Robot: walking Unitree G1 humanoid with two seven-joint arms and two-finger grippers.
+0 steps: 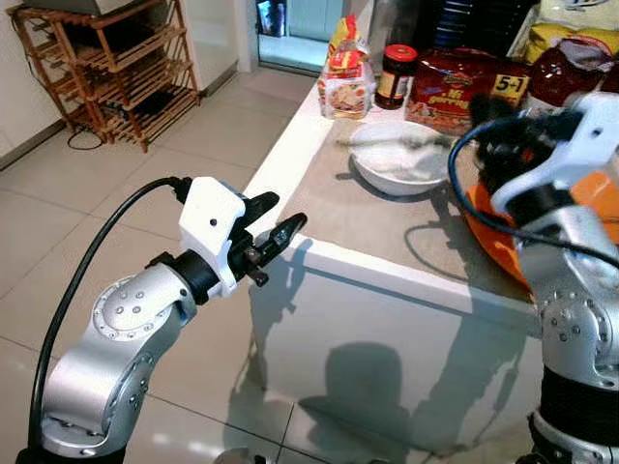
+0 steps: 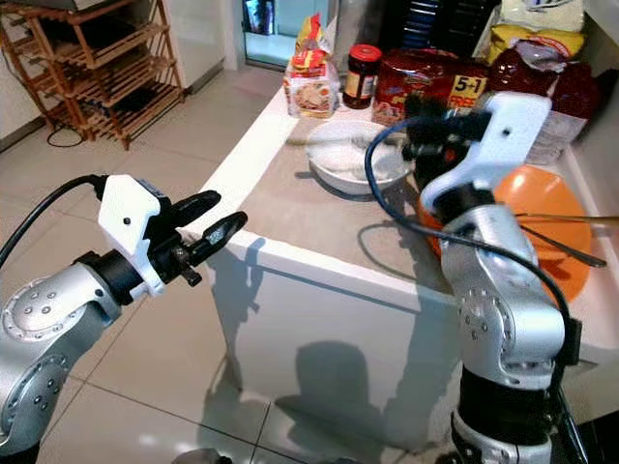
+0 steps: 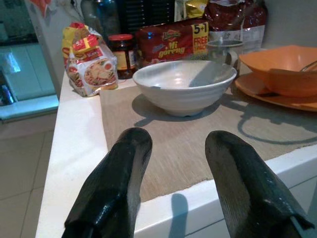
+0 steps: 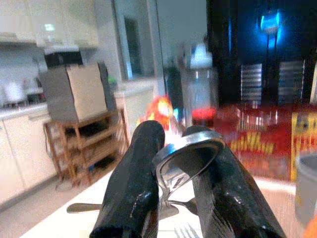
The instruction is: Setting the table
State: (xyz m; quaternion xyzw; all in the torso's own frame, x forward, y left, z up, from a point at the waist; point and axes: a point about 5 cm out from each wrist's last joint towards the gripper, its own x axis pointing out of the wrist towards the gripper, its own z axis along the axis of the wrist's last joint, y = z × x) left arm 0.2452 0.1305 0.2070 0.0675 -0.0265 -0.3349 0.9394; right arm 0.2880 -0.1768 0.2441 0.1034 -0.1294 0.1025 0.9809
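The left gripper [image 1: 276, 230] hangs in the air just off the near corner of the counter [image 1: 290, 164], its two black fingers spread apart with nothing between them. On the counter lies a beige mat [image 3: 173, 144], and on the mat sits a white bowl [image 3: 184, 84]. Beside it, toward the robot's right, an orange bowl [image 3: 280, 69] rests on an orange plate [image 3: 267, 91].

The right gripper [image 4: 173, 168] is raised above the counter near the orange bowl, and its fingers pinch the rounded end of a metal utensil, a spoon [image 4: 185, 153] as far as can be told.

Farther back stand a packet of noodles [image 1: 345, 87], a dark jar with a red lid [image 1: 395, 75] and a red multipack [image 1: 464, 87]. On the floor beyond the counter, a wooden rack [image 1: 116, 68] stands by the wall.
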